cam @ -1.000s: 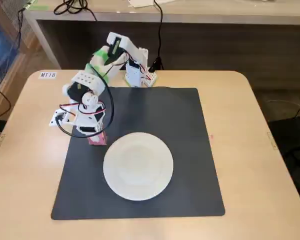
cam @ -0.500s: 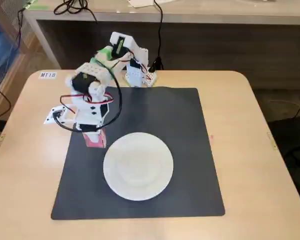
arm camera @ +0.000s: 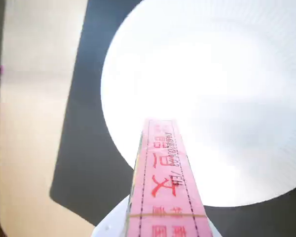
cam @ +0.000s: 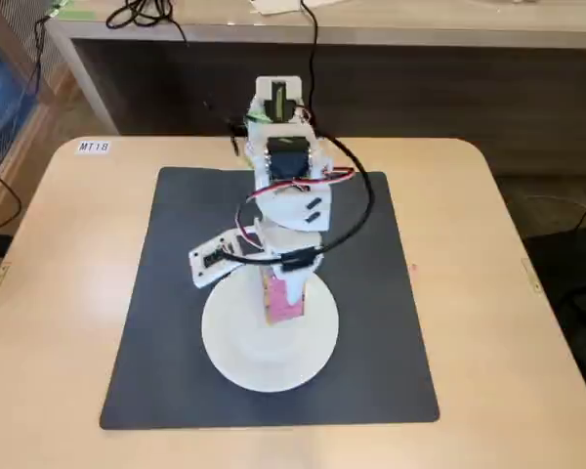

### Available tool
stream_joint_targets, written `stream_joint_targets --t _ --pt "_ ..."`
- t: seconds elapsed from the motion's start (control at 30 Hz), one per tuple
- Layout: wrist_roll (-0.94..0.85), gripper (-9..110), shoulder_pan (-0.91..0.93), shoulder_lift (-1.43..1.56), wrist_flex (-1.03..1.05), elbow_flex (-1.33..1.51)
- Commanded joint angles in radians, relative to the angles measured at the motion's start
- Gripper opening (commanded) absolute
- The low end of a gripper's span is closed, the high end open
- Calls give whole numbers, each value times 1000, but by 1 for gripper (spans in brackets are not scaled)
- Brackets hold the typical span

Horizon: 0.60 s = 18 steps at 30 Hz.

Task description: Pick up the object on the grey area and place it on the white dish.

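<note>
The pink-red box (cam: pixel 282 299) is held in my gripper (cam: pixel 284 305) above the white dish (cam: pixel 264 362), over the dish's upper part in the fixed view. In the wrist view the box (arm camera: pixel 165 187) runs up from the bottom edge, showing a pink face with red print, and its far end hangs over the dish (arm camera: pixel 222 89). The dish lies on the dark grey mat (cam: pixel 166 313), which also shows in the wrist view (arm camera: pixel 89 148). My gripper's fingers are mostly hidden by the box; a white fingertip (arm camera: pixel 113 224) shows beside it.
The mat lies on a light wooden table (cam: pixel 59 254). The arm's base (cam: pixel 278 107) stands at the mat's far edge, with black and red cables looping beside it. A small white label (cam: pixel 93 147) is stuck on the table's far left corner.
</note>
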Motion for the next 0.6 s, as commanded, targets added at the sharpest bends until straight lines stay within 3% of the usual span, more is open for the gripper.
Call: stream_joint_targets --t 0.0,0.57 --pt "6 0 -44 -44 -6 -107" --pt "-23 0 -28 -186 2 -199"
